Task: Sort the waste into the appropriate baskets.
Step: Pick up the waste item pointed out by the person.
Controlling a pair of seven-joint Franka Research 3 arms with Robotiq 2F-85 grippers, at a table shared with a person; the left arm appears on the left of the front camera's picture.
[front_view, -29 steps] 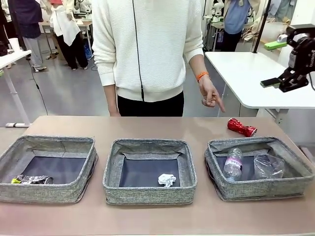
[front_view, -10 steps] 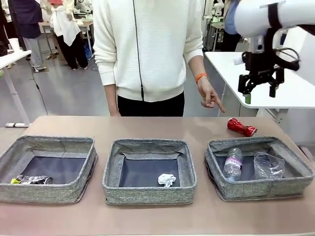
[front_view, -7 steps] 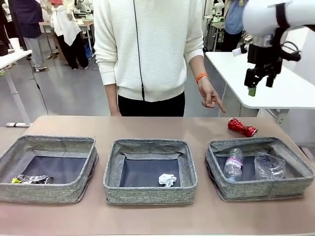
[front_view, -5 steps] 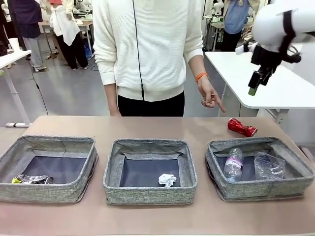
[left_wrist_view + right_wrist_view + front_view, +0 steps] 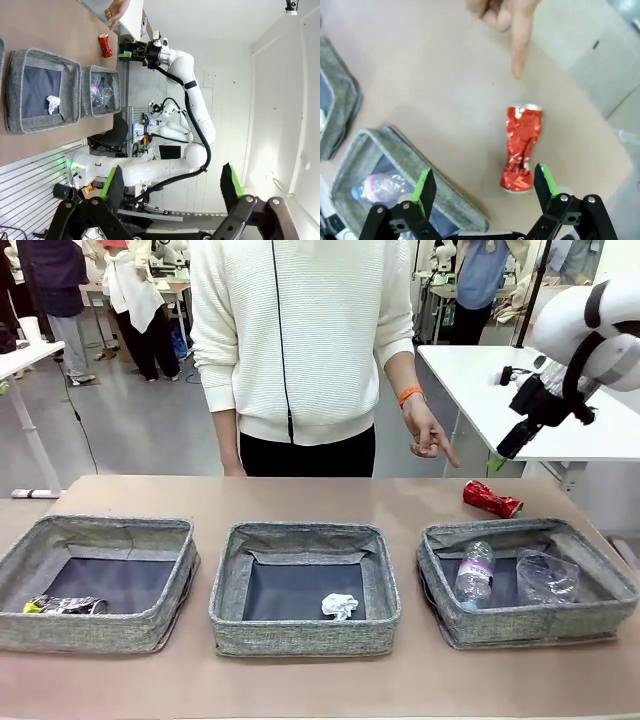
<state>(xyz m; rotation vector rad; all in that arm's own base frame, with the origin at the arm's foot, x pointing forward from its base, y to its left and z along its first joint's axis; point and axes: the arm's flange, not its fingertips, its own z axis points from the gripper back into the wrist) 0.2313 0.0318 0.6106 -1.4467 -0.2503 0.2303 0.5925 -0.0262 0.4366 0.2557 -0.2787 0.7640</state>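
Note:
A crushed red can (image 5: 490, 499) lies on the table behind the right basket (image 5: 530, 626); a person's hand (image 5: 430, 440) points down at it. My right gripper (image 5: 500, 455) hangs open above and just behind the can. In the right wrist view the can (image 5: 521, 148) lies between and beyond the green pads (image 5: 542, 180) of the gripper (image 5: 484, 185), under the person's finger (image 5: 517, 45). The right basket holds a clear bottle (image 5: 473, 575) and a plastic cup (image 5: 545, 577). The middle basket (image 5: 300, 636) holds a paper ball (image 5: 340, 606), the left basket (image 5: 90, 634) a dark can (image 5: 62, 606). My left gripper (image 5: 171, 182) is open and holds nothing.
The person stands at the far edge, in a white sweater (image 5: 300, 330). A white side table (image 5: 540, 400) stands behind the right arm (image 5: 590, 325). Bare tabletop (image 5: 300, 495) runs between the baskets and the person.
My right gripper has turned and come down to the left, from high over the side table to a tilt above the red can. The hand and the litter have stayed put.

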